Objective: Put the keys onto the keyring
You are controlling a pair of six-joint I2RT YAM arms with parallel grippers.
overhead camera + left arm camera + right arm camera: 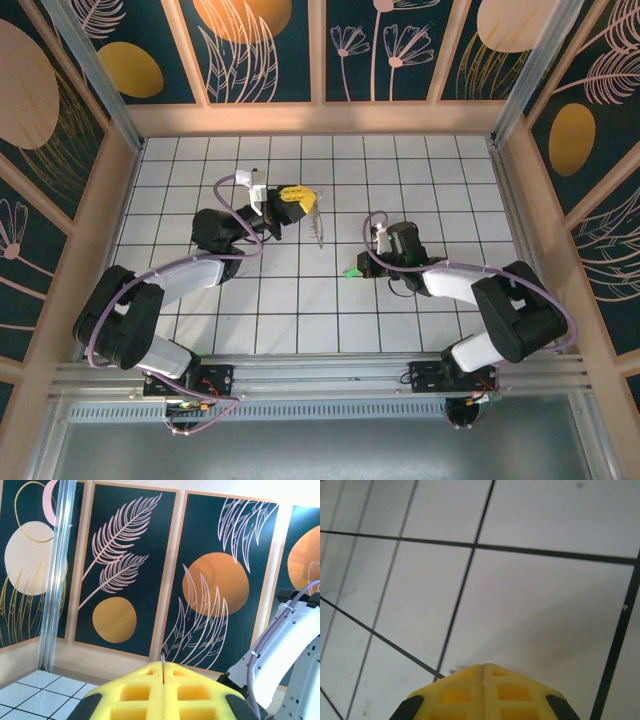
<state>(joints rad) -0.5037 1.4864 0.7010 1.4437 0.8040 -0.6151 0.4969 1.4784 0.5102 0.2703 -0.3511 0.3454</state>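
Note:
My left gripper [303,197] is raised over the tiled table [300,310], its yellow fingers shut on the keyring [319,228], which hangs down as a thin silver-grey loop of coiled wire. In the left wrist view a thin wire edge of the keyring [162,666] sticks up from the closed seam of the left gripper [163,672]. My right gripper [362,267] is low over the table to the right of the ring. The green-headed key [352,271] sits at its tip. In the right wrist view the right gripper [484,666] is shut, with a thin silver sliver in the seam.
Patterned dark panels [270,50] wall the table in at the back and both sides. The right arm's white link [285,650] stands close on the right in the left wrist view. Bare white tiles [530,605] lie under the right gripper.

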